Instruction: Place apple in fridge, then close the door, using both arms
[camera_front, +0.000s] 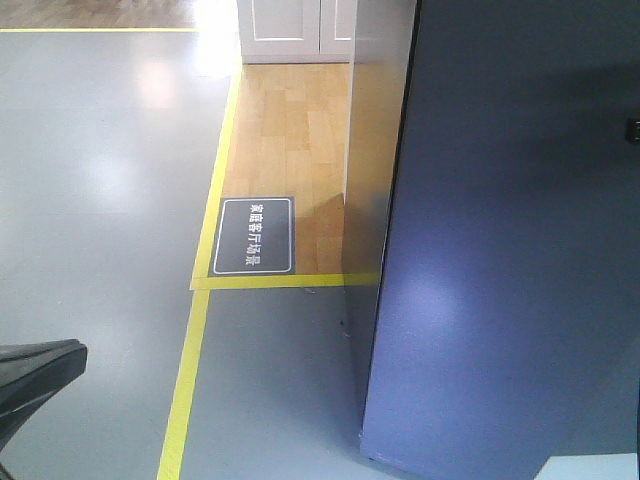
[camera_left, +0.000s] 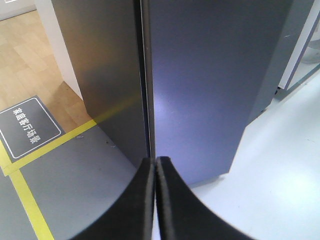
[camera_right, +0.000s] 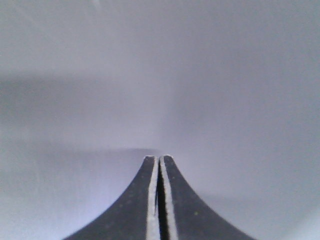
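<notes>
Apple is in no view, so I judge it already inside the fridge (camera_left: 105, 75). From the left: the dark grey fridge side stands by a yellow floor line (camera_front: 195, 370), then comes the door (camera_left: 200, 85), still ajar, with its free edge swung out. The left hand (camera_left: 155, 161) sits well away from the fridge, fingers together, holding nothing. The right hand (camera_right: 159, 159), fingers also together and empty, is pressed up near a plain pale-grey surface, probably the door. Closing looks like the current step; next, a final push should seal it.
</notes>
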